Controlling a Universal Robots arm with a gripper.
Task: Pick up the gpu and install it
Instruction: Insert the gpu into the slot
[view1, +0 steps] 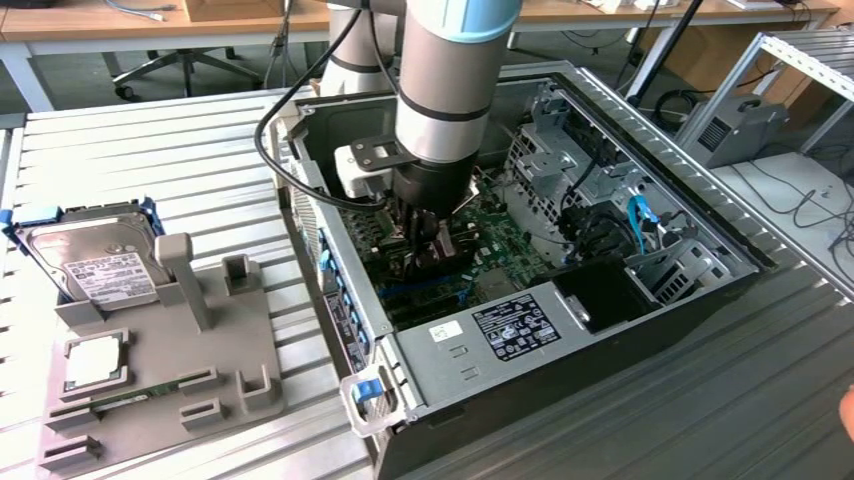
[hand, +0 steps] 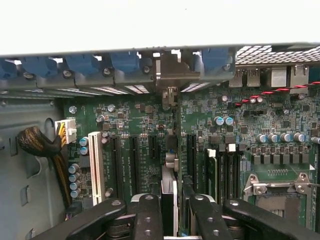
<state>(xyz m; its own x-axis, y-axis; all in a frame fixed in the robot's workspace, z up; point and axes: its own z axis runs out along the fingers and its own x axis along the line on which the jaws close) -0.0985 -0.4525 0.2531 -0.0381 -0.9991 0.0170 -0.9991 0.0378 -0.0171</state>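
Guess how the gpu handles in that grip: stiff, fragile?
Probably stiff: the gpu stands edge-on and straight, pinched by the gripper. Likely fragile sideways: it is a thin board over the crowded motherboard slots.

gpu (hand: 169, 192) stands edge-on, upright between the pincer (hand: 170, 212) fingers, silver bracket end far from them, above the motherboard slots.

We see even, soft daylight across the exterior view, with the ribbed metal table (view1: 174, 160) pale and almost washed out. The inside of the computer case (view1: 694, 215) sits darker, and the arm (view1: 447, 80) throws shade over the board beneath it. In the wrist view, the case wall (hand: 160, 22) is blown out to plain white, while the circuit board (hand: 135, 125) stays dim but fairly crisp. The gripper fingers (hand: 150, 217) look dark and slightly soft.
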